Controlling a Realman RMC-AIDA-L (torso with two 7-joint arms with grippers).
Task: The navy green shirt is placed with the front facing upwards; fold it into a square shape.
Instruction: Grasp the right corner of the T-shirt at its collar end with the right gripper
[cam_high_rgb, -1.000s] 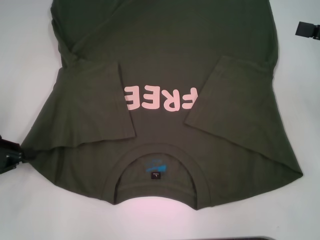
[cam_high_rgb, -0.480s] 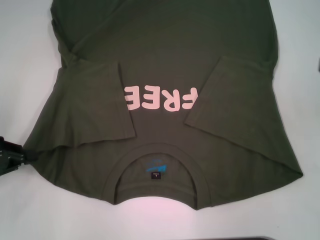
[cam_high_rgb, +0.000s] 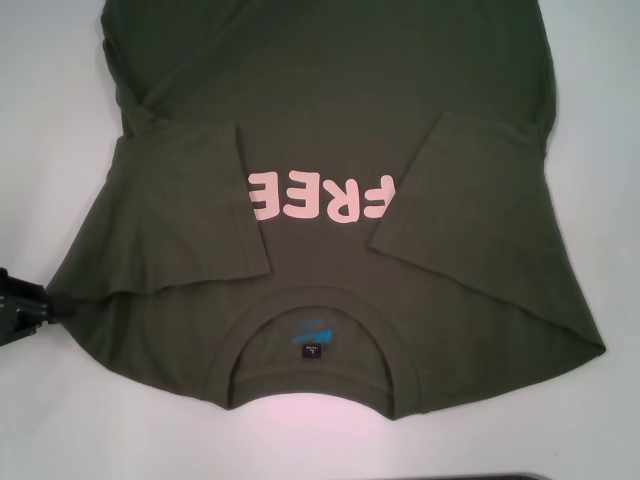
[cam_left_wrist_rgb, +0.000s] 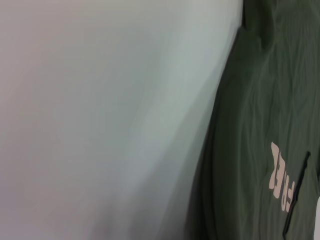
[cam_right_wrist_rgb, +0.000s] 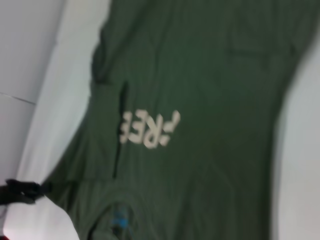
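Olive shirt (cam_high_rgb: 330, 130), front up, both sleeves folded in.

The shirt lies flat on the white desk (cam_high_rgb: 50, 120), collar (cam_high_rgb: 315, 345) toward the robot and the body running away past the far edge of the head view. It is dark olive-green cotton with pale pink "FREE" lettering (cam_high_rgb: 325, 197) across the chest, reading upside down from the head view, and a blue neck label (cam_high_rgb: 312, 333) inside the collar. Each short sleeve is turned inward onto the chest: the left sleeve (cam_high_rgb: 190, 215) covers the cloth just beside the lettering, and the right sleeve (cam_high_rgb: 455, 195) overlaps its first letter. The shoulders flare wide near the collar.
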